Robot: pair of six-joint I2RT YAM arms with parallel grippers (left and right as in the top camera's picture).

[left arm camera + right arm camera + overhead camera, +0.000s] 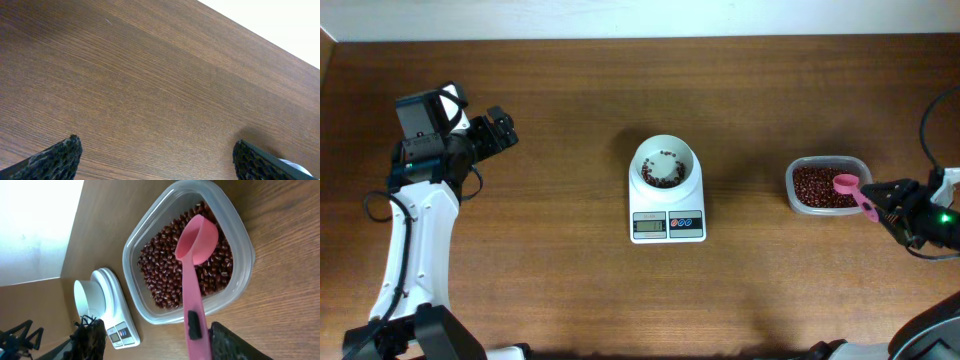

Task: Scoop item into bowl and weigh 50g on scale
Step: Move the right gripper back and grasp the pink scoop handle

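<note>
The white bowl (665, 163) stands on the white scale (667, 226) at mid-table and holds a small heap of red-brown beans (662, 174). Many more beans (815, 187) fill a clear tub (789, 186) to the right. A pink scoop (847, 184) lies with its cup over the tub's beans and its handle out over the rim. My right gripper (888, 206) is at the handle's end. In the right wrist view the fingers (157, 336) are wide apart, and the scoop (196, 245) handle lies against one finger. My left gripper (500, 130) is open over bare wood (157, 156) at far left.
The right wrist view also shows the tub (145, 311), the scale (119, 314) and the bowl (86, 296) beyond it. A black cable (928, 120) hangs at the right edge. The table's far edge meets a white wall.
</note>
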